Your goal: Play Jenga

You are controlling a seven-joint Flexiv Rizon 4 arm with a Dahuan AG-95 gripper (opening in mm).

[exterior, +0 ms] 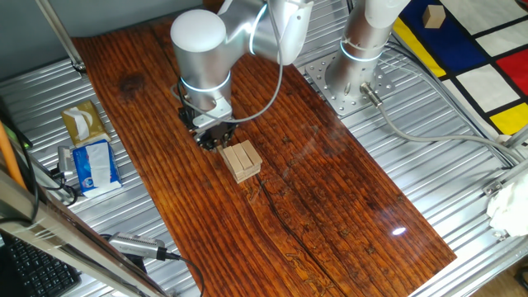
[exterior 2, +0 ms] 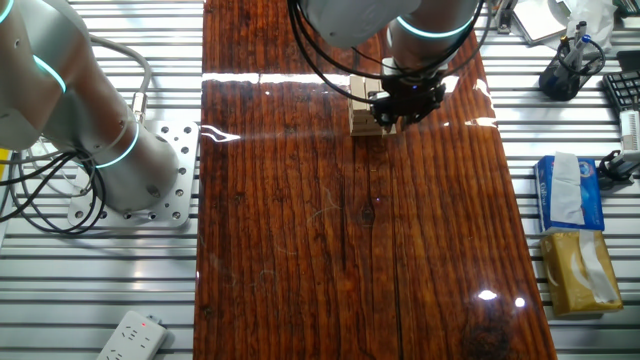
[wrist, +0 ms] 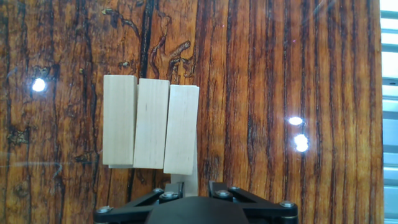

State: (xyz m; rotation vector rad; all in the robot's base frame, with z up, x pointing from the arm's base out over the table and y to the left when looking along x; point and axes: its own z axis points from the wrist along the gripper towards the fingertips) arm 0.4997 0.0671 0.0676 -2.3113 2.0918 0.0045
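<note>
The Jenga pile (exterior: 242, 159) sits on the dark reddish wooden surface (exterior: 330, 198), toward its far left part in one fixed view; it is a low pile of pale wooden bars, three lying side by side on top. In the hand view the three bars (wrist: 151, 124) touch along their long sides; the right one is shifted a little nearer to the camera and slightly tilted. The gripper (exterior: 213, 134) stands low over the surface, just beside the far end of the pile; in the other fixed view it (exterior 2: 398, 108) partly covers the pile (exterior 2: 362, 108). The jaws: I cannot tell how far they are spread or pressed together. Beside the surface lie a blue tissue pack (exterior: 92, 165) and a yellowish tissue pack (exterior: 83, 124).
</note>
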